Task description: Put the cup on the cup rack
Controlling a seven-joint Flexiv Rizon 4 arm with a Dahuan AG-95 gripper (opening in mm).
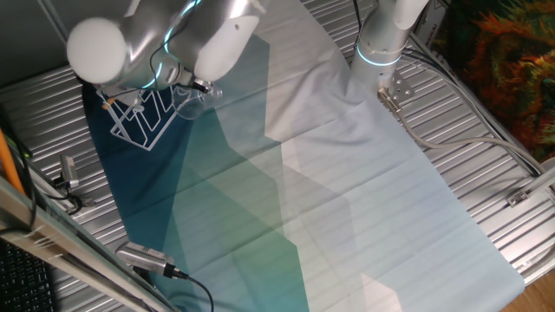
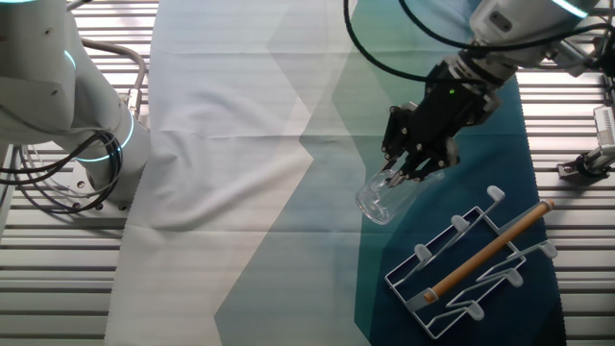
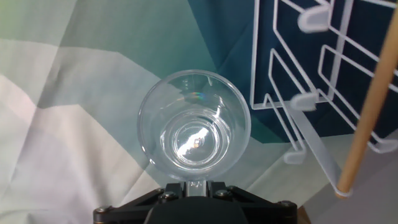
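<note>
The clear glass cup [image 2: 377, 200] hangs tilted well above the cloth, a little to the left of the white wire cup rack [image 2: 452, 274]. My gripper [image 2: 408, 171] is shut on the cup at its upper side. In the hand view the cup [image 3: 194, 121] shows its open mouth straight on, with the gripper [image 3: 198, 185] clamped on a clear tab at its lower rim. The rack [image 3: 292, 102] lies to the right with its white pegs and wooden rod [image 3: 373, 106]. In one fixed view my arm partly hides the cup [image 1: 198, 102] beside the rack [image 1: 143, 121].
A blue, teal and white cloth [image 2: 250, 173] covers the slatted metal table. A second white robot arm [image 2: 86, 106] stands at the cloth's far end, with cables beside it. A small grey device with a cable [image 1: 143, 257] lies at the table's edge.
</note>
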